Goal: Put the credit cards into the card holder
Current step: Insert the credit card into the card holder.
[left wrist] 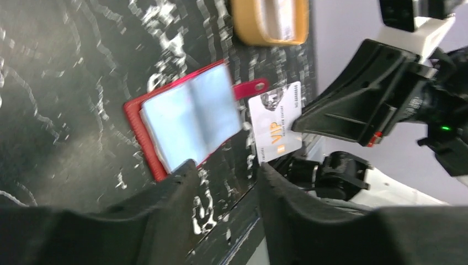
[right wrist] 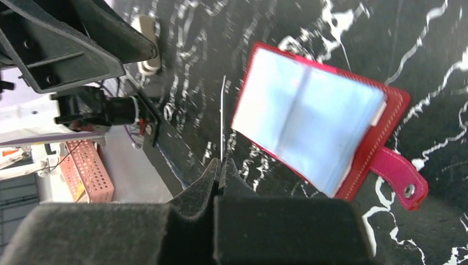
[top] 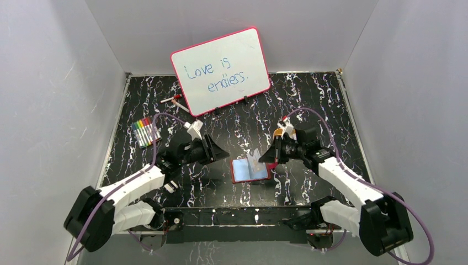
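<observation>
1. Near the middle of the worktop point(top: 331, 110), the card holder point(top: 249, 171) lies open with its pale blue pockets facing up. Its snap tab sticks out on the right arm's side.
2. The right gripper point(right wrist: 219, 165) has its fingers pinched together on a VIP credit card point(left wrist: 274, 121), gripping it by one edge. The card is held up over the holder's tab-side half; I cannot tell whether it touches the holder.
3. The right arm reaches in low from the right, its wrist aimed at the centre.
4. The left gripper point(left wrist: 227, 165) has its fingers moderately spread and holds nothing. It hangs just left of the holder, apart from it.
5. The left arm mirrors the right, stretched inward from the left.
6. A yellow-orange tray point(left wrist: 243, 27) sits beyond the holder with another card point(left wrist: 281, 16) inside.
</observation>
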Available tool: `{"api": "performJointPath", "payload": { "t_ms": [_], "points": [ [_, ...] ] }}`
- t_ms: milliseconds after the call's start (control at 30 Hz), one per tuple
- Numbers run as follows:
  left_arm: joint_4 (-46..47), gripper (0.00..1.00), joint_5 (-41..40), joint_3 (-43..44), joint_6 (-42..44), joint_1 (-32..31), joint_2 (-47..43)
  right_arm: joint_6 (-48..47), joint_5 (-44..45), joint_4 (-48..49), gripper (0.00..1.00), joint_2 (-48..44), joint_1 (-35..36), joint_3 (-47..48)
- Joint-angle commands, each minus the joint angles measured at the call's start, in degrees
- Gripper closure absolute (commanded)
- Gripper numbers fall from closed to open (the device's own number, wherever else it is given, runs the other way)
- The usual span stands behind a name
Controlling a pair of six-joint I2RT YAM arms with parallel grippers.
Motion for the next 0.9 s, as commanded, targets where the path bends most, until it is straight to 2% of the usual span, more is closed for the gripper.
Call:
{"api": "performJointPath", "payload": {
  "t_ms": [0, 200, 333, 633, 867],
  "points": [
    [-2.0, 0.63, 0.1, 0.0, 0.8, -2.5, 6.5, -1.2, -1.0, 5.2, 1.00, 4.3, 0.2, -2.1],
    [4.7, 0.89, -0.8, 1.8, 0.2, -7.3, 16.6, 1.6, 2.3, 11.7, 1.00, 8.4, 0.2, -4.7],
    [5.9, 0.99, -2.0, 2.0, 0.7, -7.6, 20.0, 3.3, 3.1, 14.7, 1.00, 10.5, 0.2, -6.4],
    [7.3, 1.00, -2.5, 2.9, 2.7, -7.6, 26.7, 4.9, 4.9, 18.3, 1.00, 12.9, 0.2, -7.9],
    [4.5, 1.00, -4.9, 3.0, 3.5, -7.6, 26.7, 4.8, 5.4, 18.6, 1.00, 14.1, 0.2, -8.4]
  ]
}}
